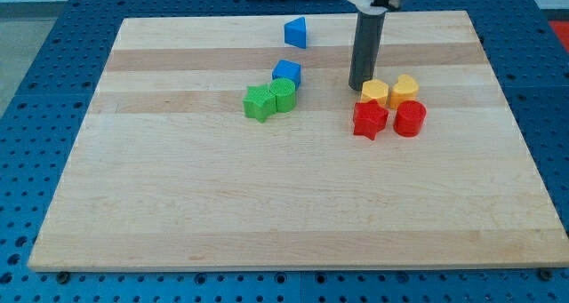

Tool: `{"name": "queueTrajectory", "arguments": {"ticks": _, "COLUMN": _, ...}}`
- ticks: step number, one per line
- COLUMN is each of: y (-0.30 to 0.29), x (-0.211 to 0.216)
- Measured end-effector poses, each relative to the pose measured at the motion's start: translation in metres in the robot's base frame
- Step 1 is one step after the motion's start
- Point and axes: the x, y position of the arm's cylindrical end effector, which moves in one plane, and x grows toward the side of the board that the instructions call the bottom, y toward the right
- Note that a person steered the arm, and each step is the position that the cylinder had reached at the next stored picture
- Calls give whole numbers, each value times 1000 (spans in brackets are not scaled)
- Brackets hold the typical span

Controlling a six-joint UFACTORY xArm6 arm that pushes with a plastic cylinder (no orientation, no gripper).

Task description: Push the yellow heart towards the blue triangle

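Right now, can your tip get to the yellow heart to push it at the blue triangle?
Probably not straight away. My tip sits left of the yellow pentagon, which lies between it and the yellow heart. I'd circle round to the heart's right side, then push toward the blue triangle.

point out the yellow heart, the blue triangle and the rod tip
yellow heart (405, 89), camera view, on its top face
blue triangle (296, 31), camera view, on its front face
my tip (359, 87), camera view, the rod's very lower end, just left of the yellow blocks

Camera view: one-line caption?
My tip rests just left of a yellow block; yellow heart beyond, blue triangle upper-left.
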Motion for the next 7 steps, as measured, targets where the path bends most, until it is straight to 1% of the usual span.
{"name": "queueTrajectory", "arguments": {"ticks": 1, "y": 0, "x": 0}}
{"name": "queueTrajectory", "arguments": {"ticks": 2, "y": 0, "x": -12}}
{"name": "queueTrajectory", "arguments": {"ticks": 3, "y": 37, "x": -49}}
{"name": "queueTrajectory", "arguments": {"ticks": 4, "y": 88, "x": -47}}
{"name": "queueTrajectory", "arguments": {"ticks": 5, "y": 122, "x": -21}}
{"name": "queueTrajectory", "arguments": {"ticks": 6, "y": 122, "x": -5}}
{"name": "queueTrajectory", "arguments": {"ticks": 7, "y": 101, "x": 1}}
